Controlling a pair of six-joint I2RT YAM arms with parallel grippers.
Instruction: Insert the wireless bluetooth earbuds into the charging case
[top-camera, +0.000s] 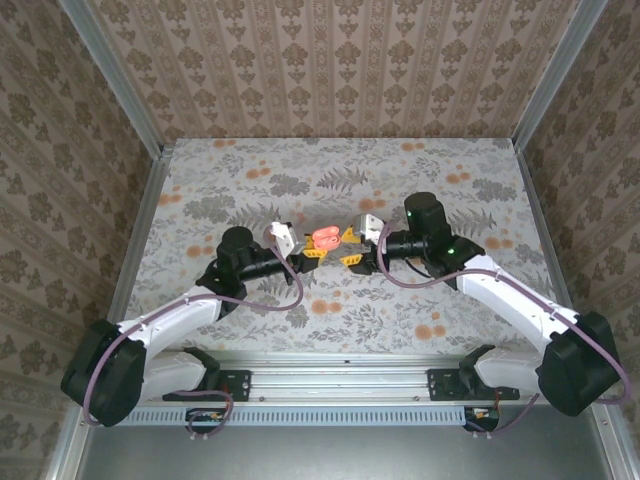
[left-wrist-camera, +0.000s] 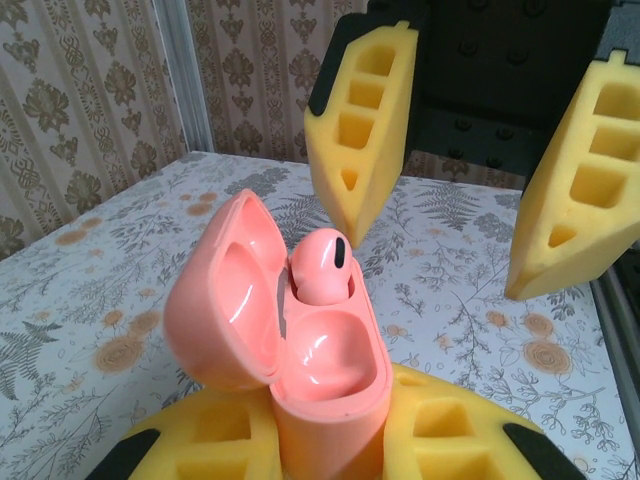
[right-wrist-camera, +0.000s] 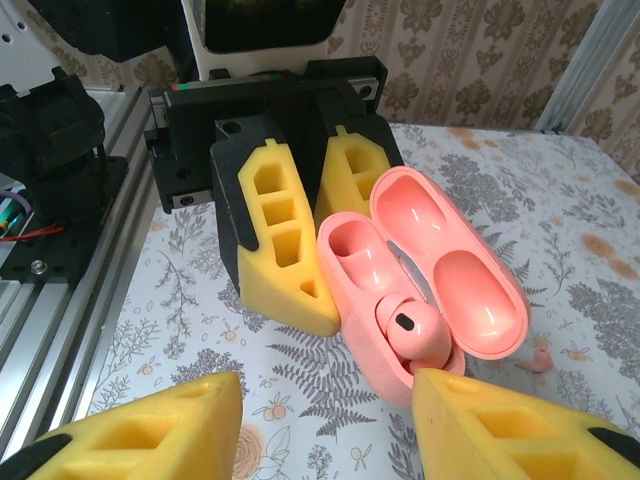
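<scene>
While the left hand is clamped on the case, the right hand is half open and holds nothing.
Lid tipped back, the pink case is held upright above mid-desk, one pink earbud seated in a socket, the second socket empty. The right fingers hang just right of it, not touching. A small pink bit lies below the case.

The left arm and right arm were extended inward, tip to tip, the left gripper clamped on the charging case, the right gripper spread apart.
</scene>
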